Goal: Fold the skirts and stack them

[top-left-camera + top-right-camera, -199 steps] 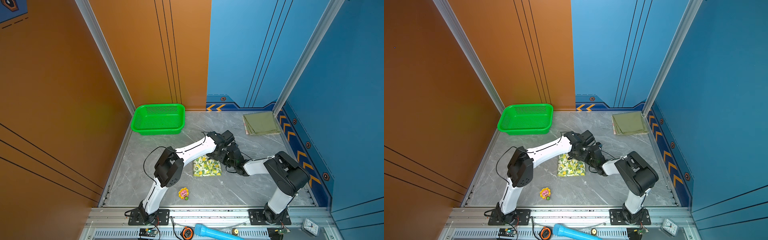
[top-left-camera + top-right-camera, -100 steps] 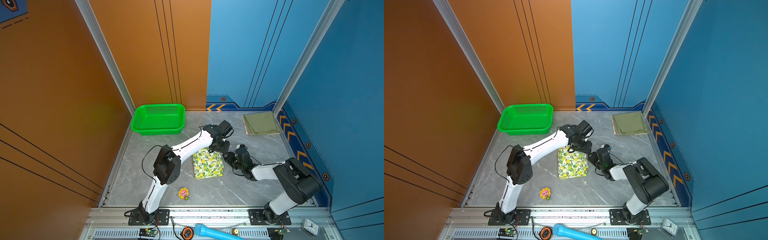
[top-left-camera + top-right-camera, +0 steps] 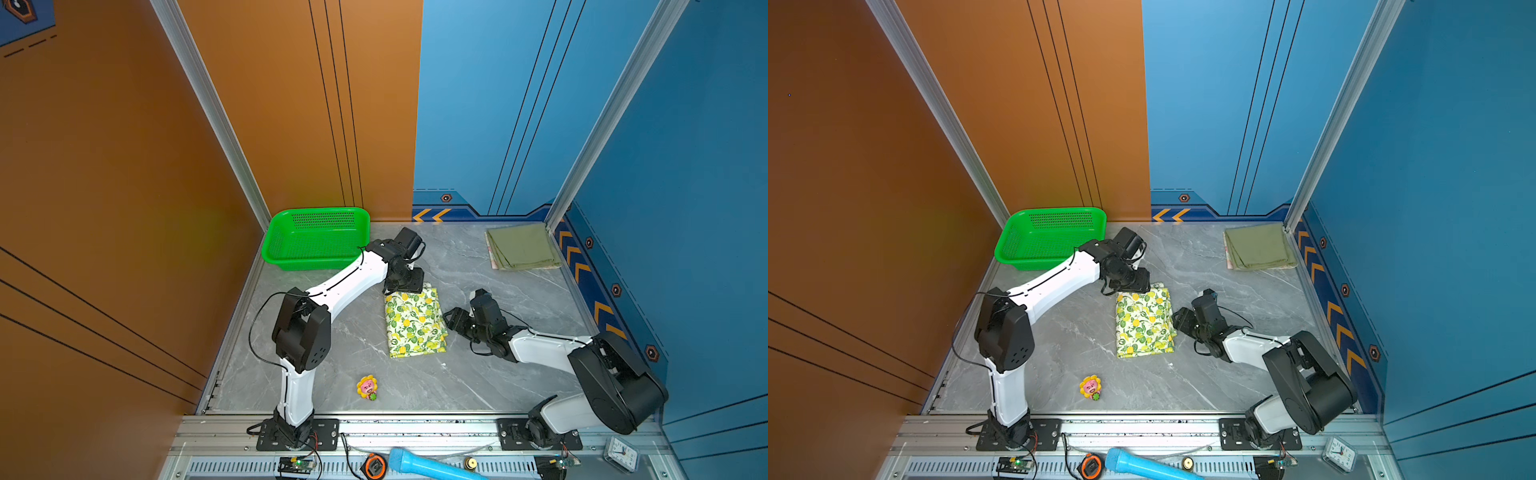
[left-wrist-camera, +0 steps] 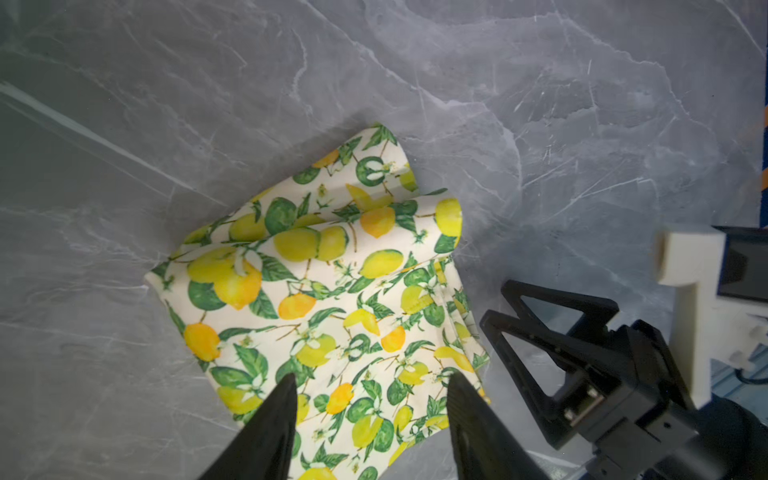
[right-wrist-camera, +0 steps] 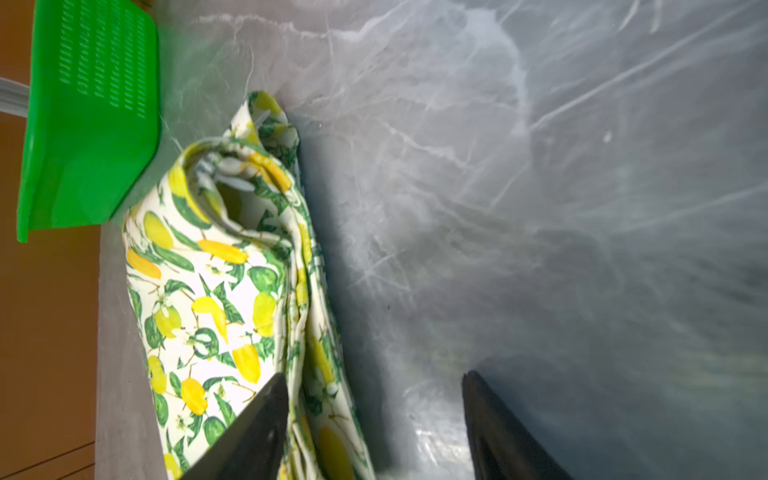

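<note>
Basket (image 3: 320,212) sits back left. The left gripper (image 4: 372,380) is spread open over the folded lemon skirt's (image 3: 415,324) far end in the middle, the right gripper (image 5: 374,376) spread open just beside it. The green skirt (image 3: 521,247) lies folded back right.

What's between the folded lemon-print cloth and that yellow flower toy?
Nothing: bare grey marble tabletop separates the lemon-print skirt from the yellow flower toy, in both top views.

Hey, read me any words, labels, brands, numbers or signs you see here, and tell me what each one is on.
No readable words, brands or labels anywhere.
On the clock: dial numerals, too small to read.
On the wall trim: orange chevron arrows, signs only, no text.
</note>
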